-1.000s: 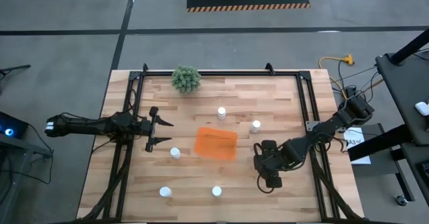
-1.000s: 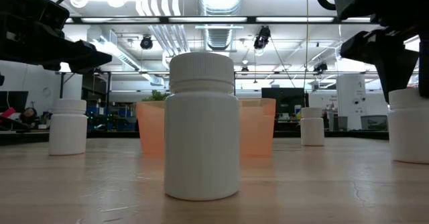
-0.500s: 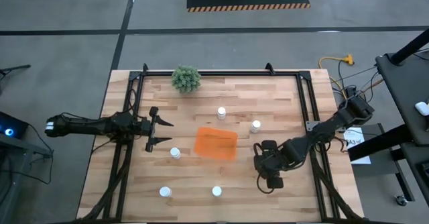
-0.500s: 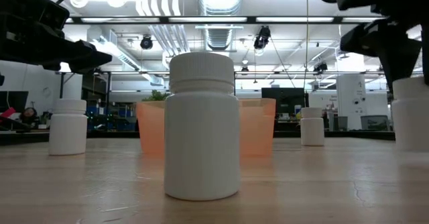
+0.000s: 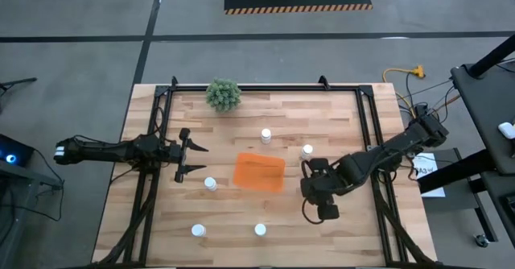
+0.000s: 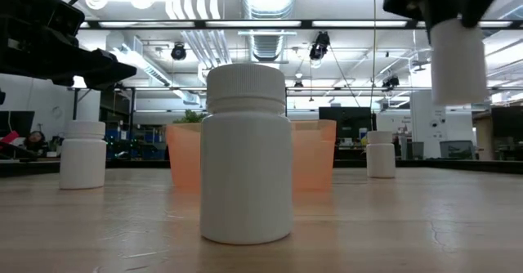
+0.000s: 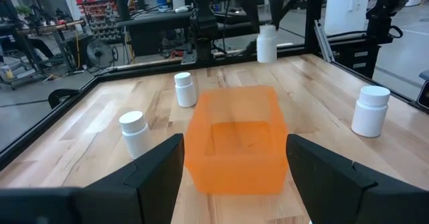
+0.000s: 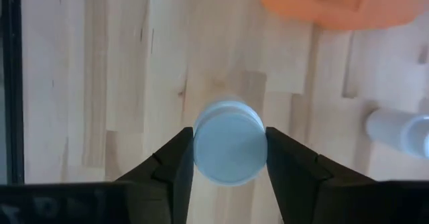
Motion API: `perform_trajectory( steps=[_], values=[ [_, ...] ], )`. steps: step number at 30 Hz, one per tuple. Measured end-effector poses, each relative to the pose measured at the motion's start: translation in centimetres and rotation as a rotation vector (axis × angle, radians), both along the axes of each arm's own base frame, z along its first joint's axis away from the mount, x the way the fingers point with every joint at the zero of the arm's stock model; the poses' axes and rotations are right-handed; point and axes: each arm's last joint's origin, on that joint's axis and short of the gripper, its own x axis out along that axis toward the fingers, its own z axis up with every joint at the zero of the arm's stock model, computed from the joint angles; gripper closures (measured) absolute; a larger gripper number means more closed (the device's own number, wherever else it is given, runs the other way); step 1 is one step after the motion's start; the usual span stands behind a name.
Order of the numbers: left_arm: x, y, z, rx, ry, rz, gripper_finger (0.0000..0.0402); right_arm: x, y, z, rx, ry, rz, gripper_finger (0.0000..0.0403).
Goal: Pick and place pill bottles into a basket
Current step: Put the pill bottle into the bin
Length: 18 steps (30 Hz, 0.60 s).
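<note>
A light wooden table (image 5: 338, 108) is being viewed from directly above, with 2 dark robot arms reaching over it. A small bright orange rectangular plastic basket (image 5: 259, 171) is sitting near the middle of the table.

The right gripper (image 8: 229, 158) is positioned to the right of the basket, and its 2 dark fingers are being pressed against opposite sides of a small round white pill bottle (image 8: 229, 151). In the low view, that held bottle (image 6: 457, 59) is being carried clear of the tabletop, hanging upright in the air.

5 other small white-capped pill bottles are standing upright on the wood: 1 beyond the basket (image 5: 265, 135), 1 just off its far right corner (image 5: 306, 151), 1 close to its near left corner (image 5: 210, 184), and 2 along the near edge of the table (image 5: 198, 230) (image 5: 260, 229).

The left gripper (image 5: 195, 159) is being held above the table to the left of the basket, with its fingers spread wide apart and nothing between them.

A small bushy green plant (image 5: 223, 94) is standing at the far edge of the table.
</note>
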Motion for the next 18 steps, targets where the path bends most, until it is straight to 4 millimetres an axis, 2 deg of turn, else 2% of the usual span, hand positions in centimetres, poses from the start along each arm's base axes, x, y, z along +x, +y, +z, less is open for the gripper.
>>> perform_trajectory(
  steps=[10,18],
  values=[
    [0.0,0.0,0.0,0.000,0.000,0.000,0.0157,1.0,-1.8,2.5,-0.007,-0.023,0.014,0.0255],
    [0.0,0.0,0.0,0.000,0.000,0.000,0.0157,2.8,-3.3,2.4,-0.026,-0.009,0.066,0.0255]
  ],
)
